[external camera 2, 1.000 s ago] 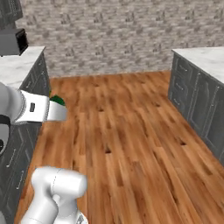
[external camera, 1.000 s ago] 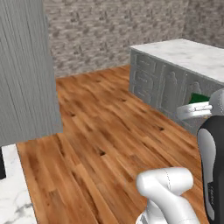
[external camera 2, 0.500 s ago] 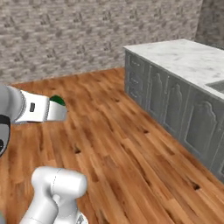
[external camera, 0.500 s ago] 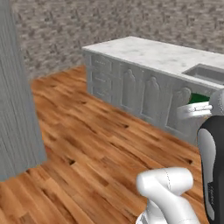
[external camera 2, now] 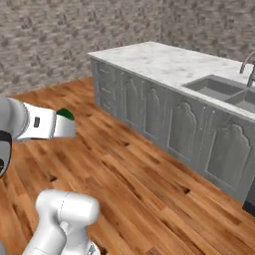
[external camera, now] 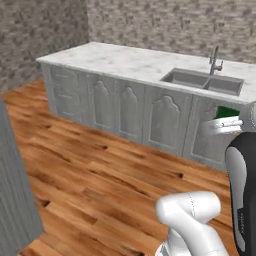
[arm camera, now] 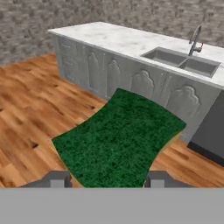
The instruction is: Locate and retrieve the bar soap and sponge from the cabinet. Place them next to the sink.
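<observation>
Item: sponge (arm camera: 118, 138) — dark green face toward the hand camera, clamped between the two fingers (arm camera: 57, 179), closed on it from either side; carried in the air in front of the arm. Seen as a green sliver at the hand in the left base view (external camera: 228, 112) and as a green cap at the hand's end in the right base view (external camera 2: 65, 114).

Item: gripper (arm camera: 107, 179) — gripping the sponge, held above the wooden floor (external camera: 90, 175), well apart from the base cabinets.

Item: sink (external camera: 202, 81) — double basin set in the marble tabletop (external camera: 125, 60), slim faucet (external camera: 215, 60) at its back edge. Now ahead and to the right in all three views.

Change noted: whole scene swung across both base views within the last second — grey panel and open floor then, the long run of carved base cabinets (external camera: 130, 110) and the sink now. Camera motion with the base, not a shift of the furniture. Sponge unchanged in the hand throughout.

Bearing on task: sponge retrieved and on its way; judged mid-transport, base turning toward the drop-off. Placement beside the sink not yet done. Bar soap unplaced as far as can be told — none on the tabletop near the sink.

Next, by judgement: close the gap to the tabletop, then lower onto bare marble beside the basin.
</observation>
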